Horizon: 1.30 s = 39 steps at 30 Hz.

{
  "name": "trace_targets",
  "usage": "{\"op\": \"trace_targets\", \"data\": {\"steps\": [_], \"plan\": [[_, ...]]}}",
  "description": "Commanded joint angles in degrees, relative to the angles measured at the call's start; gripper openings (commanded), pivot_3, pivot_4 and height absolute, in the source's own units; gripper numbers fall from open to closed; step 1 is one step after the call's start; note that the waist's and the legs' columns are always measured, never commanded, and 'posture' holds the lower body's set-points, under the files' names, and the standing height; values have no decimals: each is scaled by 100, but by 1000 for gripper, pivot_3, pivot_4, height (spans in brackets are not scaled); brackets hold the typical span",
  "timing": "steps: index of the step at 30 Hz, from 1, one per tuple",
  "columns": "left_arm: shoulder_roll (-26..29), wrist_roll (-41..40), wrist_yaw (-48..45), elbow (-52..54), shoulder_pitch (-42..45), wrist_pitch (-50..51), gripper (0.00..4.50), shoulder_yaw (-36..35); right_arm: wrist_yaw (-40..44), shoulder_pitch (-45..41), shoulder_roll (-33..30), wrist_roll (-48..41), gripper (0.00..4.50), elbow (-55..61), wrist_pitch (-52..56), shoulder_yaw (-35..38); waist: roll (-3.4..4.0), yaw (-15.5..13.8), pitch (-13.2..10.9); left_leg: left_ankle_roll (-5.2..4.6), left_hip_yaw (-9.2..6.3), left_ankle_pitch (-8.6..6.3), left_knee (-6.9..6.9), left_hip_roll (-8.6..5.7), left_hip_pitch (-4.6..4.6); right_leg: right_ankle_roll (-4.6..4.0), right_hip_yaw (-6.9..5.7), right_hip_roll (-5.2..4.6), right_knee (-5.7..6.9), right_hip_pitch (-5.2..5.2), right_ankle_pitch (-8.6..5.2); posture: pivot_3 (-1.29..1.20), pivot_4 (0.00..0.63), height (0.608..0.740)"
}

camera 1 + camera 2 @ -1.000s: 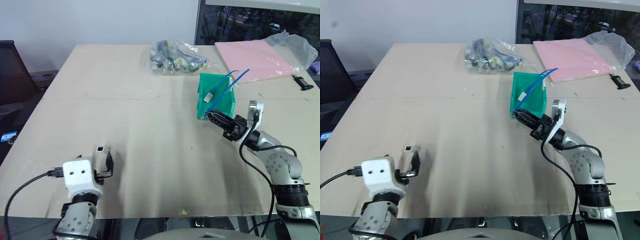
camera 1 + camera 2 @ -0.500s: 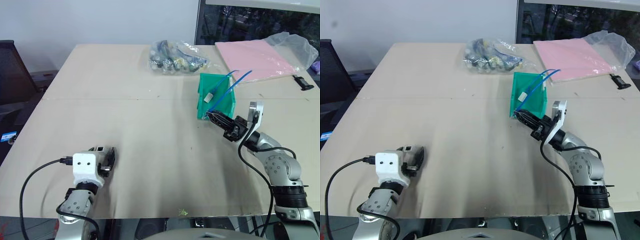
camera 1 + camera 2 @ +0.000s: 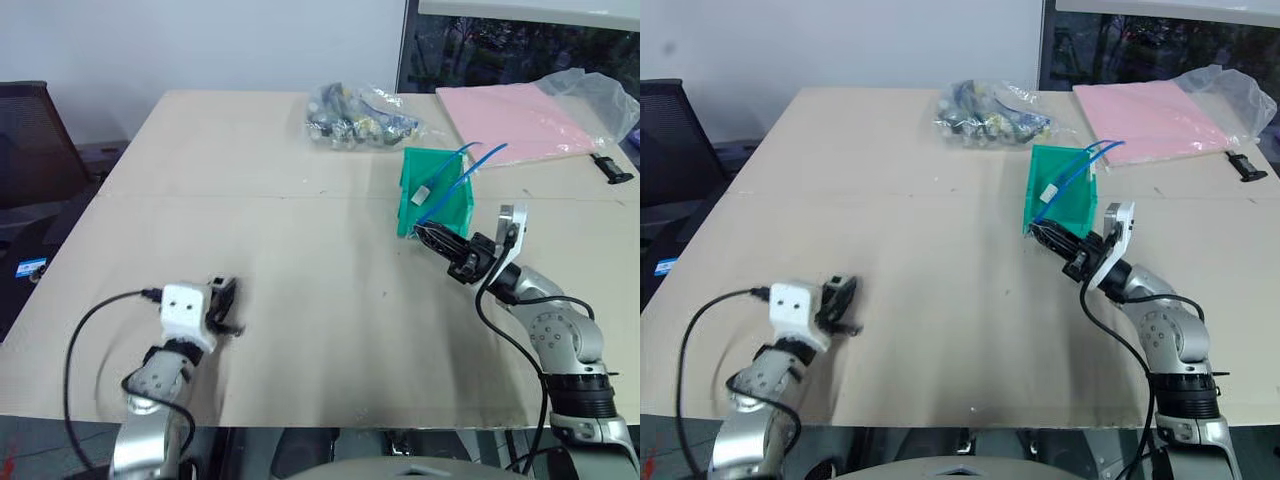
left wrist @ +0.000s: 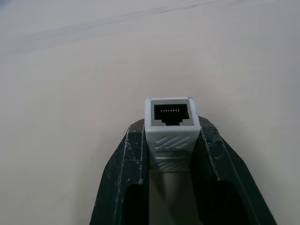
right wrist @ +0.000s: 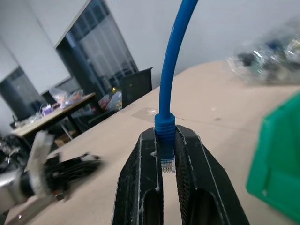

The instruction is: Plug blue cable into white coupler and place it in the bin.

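**Coupler clamped, plug waiting by bin**

The left gripper, having pushed forward over open table, is now pinching the white coupler. The right gripper is staying clamped on the blue cable, just beside the bin.

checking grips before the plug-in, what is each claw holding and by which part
Left claw clamps the white coupler by its side walls, socket facing out. Right claw pinches the blue cable at its plug end.

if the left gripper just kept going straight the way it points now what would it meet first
Probably nothing: the left gripper, shut on the white coupler, points across bare table; the way looks free, though depth is unclear.
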<state>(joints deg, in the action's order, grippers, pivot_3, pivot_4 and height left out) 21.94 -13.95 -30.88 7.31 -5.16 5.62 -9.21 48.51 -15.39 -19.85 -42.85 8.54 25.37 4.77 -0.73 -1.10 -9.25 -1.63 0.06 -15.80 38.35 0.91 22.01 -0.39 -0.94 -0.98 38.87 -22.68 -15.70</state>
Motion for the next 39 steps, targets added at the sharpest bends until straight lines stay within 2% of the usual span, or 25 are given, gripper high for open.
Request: {"op": "trace_targets", "data": {"steps": [1,5,8,12,16,21,26,31,39], "plan": [[190,-419,-1485,-330,925,318,576,896,180,-253,-94,215,0,405,-225,-188,-3,23,1,-5,8,3,7,-1,4,1,0,-3,-1,2,1,0,150,740],[366,-251,-3013,-1268,2187,188,576,1861,274,-387,-37,456,0,553,-409,-496,-19,95,7,-11,45,3,11,-3,6,8,22,-4,-7,0,2,0,150,740],[253,-87,-3891,-2271,3208,-45,576,2350,449,-405,-77,742,0,511,-636,-734,-21,84,6,-11,46,3,4,-2,16,18,18,2,-8,-15,-3,0,150,740],[-1,186,-4679,-3583,4112,-584,576,2693,814,-348,-239,1202,0,251,-1076,-1000,-22,84,5,-10,46,4,6,0,74,19,16,8,-4,-67,-3,0,150,740],[-282,389,-5170,-4564,4641,-1024,576,2838,1036,-309,-253,1599,0,-57,-1519,-1251,-23,95,5,-11,54,3,8,-1,80,20,21,7,-5,-74,-3,0,150,740],[-501,562,-5631,-5280,4940,-1392,576,2841,1511,-194,-305,1868,0,-466,-1977,-1529,-24,31,5,-13,51,3,19,-9,80,24,18,7,1,-71,-1,0,150,740],[-648,707,-5713,-5732,5125,-1751,576,2750,1761,-232,-312,2037,0,-958,-2291,-1549,-24,27,5,-17,53,1,30,-18,82,28,21,1,0,-69,1,0,150,740],[-696,710,-5852,-5860,5161,-1851,576,2645,1736,-314,-264,2139,0,-1196,-2468,-1473,-24,34,6,-18,49,1,41,-18,81,36,21,0,8,-66,6,0,150,740],[-699,864,-5947,-5892,5084,-1946,576,2633,1685,-395,-115,1829,0,-1140,-2278,-1297,-24,32,6,-18,47,1,49,-17,82,40,21,-1,10,-66,8,0,150,740]]}}
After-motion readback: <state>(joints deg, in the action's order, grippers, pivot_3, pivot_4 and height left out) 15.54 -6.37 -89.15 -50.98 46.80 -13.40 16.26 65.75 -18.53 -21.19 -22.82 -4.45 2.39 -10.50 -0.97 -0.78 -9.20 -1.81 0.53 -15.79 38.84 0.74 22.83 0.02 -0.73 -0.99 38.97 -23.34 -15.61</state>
